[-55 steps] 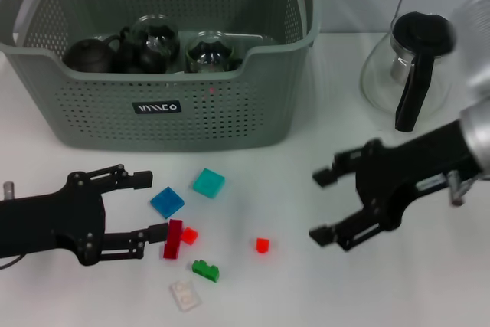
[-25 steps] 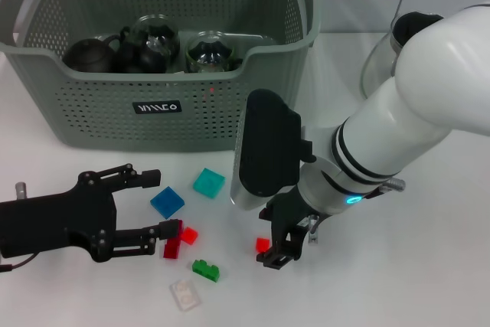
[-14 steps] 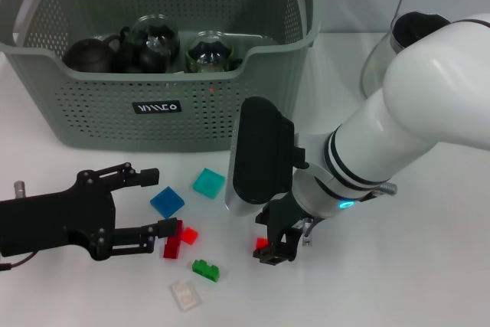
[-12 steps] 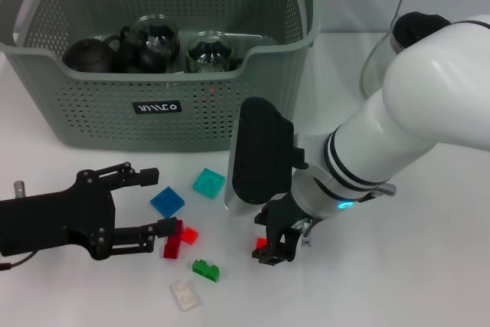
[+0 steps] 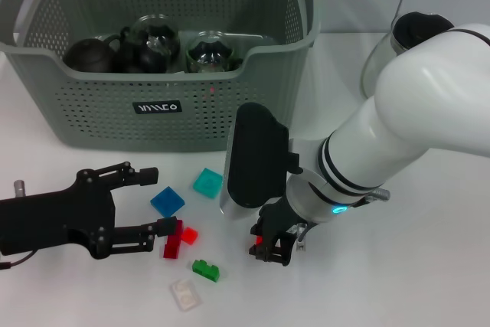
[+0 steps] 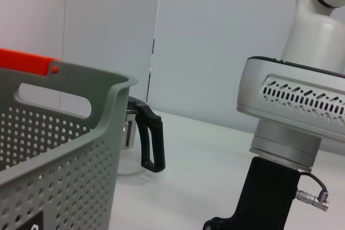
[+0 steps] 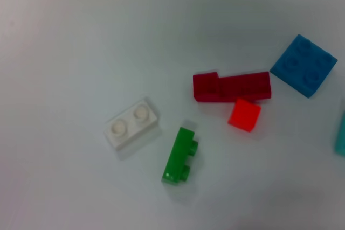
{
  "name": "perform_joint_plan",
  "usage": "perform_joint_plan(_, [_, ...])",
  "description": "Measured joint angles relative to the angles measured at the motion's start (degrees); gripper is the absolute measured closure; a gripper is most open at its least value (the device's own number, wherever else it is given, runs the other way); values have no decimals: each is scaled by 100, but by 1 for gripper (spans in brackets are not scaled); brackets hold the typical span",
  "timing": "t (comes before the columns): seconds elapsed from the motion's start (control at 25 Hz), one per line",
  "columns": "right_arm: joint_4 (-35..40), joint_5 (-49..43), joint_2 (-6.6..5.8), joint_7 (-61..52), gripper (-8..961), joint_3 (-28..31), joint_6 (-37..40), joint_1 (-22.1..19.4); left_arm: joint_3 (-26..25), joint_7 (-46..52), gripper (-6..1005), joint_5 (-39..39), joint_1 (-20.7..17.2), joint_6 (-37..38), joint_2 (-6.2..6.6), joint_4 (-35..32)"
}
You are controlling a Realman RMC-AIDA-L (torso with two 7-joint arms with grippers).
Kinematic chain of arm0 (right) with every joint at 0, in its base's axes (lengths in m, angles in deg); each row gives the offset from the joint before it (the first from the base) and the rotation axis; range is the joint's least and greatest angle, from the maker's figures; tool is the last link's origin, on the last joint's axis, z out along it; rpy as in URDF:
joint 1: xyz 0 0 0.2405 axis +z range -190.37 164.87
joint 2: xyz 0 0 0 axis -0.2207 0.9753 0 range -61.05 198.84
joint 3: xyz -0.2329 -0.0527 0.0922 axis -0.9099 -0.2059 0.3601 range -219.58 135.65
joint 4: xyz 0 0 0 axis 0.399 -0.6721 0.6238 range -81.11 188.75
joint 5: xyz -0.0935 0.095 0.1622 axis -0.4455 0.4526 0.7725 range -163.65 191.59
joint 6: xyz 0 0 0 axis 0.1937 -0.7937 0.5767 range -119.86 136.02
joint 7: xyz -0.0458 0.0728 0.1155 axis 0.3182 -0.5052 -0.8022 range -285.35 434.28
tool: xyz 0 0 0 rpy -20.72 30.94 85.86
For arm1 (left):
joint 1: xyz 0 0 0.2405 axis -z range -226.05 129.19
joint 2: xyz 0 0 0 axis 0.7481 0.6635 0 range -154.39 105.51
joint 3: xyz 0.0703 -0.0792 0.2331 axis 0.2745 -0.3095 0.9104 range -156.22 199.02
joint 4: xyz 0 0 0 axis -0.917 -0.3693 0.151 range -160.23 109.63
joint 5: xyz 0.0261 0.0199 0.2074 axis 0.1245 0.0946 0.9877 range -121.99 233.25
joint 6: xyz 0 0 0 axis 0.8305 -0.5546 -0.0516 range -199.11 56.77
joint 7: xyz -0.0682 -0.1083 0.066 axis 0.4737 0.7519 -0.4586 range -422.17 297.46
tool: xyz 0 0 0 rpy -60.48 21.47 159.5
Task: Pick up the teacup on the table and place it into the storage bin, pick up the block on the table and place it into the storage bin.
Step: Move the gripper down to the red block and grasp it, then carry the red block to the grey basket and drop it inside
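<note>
The grey-green storage bin (image 5: 199, 124) stands at the back left, with a dark teapot and glass tea vessels inside. No teacup shows on the table. My right gripper (image 5: 272, 246) points straight down at the table's middle front, closing on a small red block (image 5: 256, 242) that peeks out beside its fingers. My left gripper (image 5: 157, 202) hovers at the front left, open, its lower finger partly hiding a dark red block (image 5: 173, 241). The right wrist view shows that dark red block (image 7: 232, 86) among other blocks.
Loose on the table are a blue block (image 5: 167, 202), a teal one (image 5: 207, 182), a green one (image 5: 205, 269), a white one (image 5: 184, 294) and a second red cube (image 5: 189, 235). A glass pot with a black handle (image 5: 413, 30) stands at the back right.
My right arm swung in from the right, came down over the small red block, then began closing on it. The left gripper crept a little right and stays open.
</note>
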State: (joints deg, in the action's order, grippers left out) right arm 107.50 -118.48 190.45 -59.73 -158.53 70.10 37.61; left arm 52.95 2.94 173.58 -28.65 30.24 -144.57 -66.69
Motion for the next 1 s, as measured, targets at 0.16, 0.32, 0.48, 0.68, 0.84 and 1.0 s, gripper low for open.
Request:
perform_joint_plan(0.16, [37, 2, -12, 0, 655, -15, 26, -1, 0, 0, 170, 0, -20, 0, 8, 0])
perform_joint_plan(0.32, [359, -3, -73, -19, 752, 114, 196, -123, 0, 0, 170, -1, -41, 3, 12, 0])
perform_joint_plan(0.48, [1231, -170, -129, 7, 776, 1011, 1005, -437, 0, 0, 170, -15, -69, 40, 20, -20])
perform_joint_plan(0.68, [2528, -258, -131, -139, 745, 2798, 2474, -523, -53, 0, 170, -27, -82, 41, 26, -17])
perform_joint_plan(0.84, [3252, 141, -126, -629, 720, 4294, 3199, -34, -77, 1, 169, -37, -72, 45, 20, -20])
perform_joint_plan(1.0, [3072, 215, -100, -865, 695, 5280, 2821, 662, -77, 0, 169, -36, -24, 50, 13, -18])
